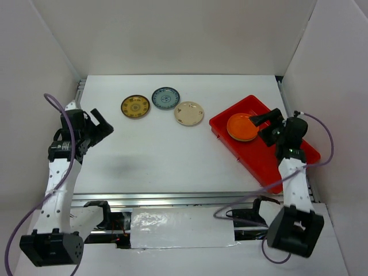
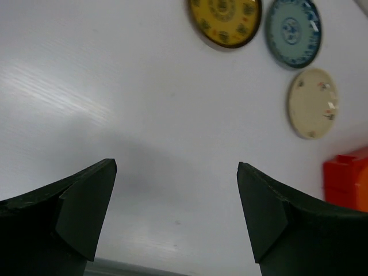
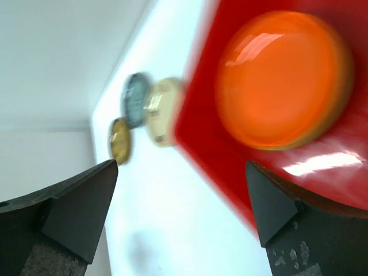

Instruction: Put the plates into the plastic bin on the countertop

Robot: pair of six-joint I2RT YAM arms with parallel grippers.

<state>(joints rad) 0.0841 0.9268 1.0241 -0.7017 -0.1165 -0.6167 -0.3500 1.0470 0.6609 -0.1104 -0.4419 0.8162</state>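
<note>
Top external, orange plate (image 1: 242, 127) in red bin (image 1: 253, 156)

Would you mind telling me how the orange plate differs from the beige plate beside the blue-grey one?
The orange plate lies inside the red bin; the beige plate sits on the white countertop. The orange plate is plain and glossy; the beige plate carries small scattered motifs. Both are small, round, shallow dishes lying flat.
</note>
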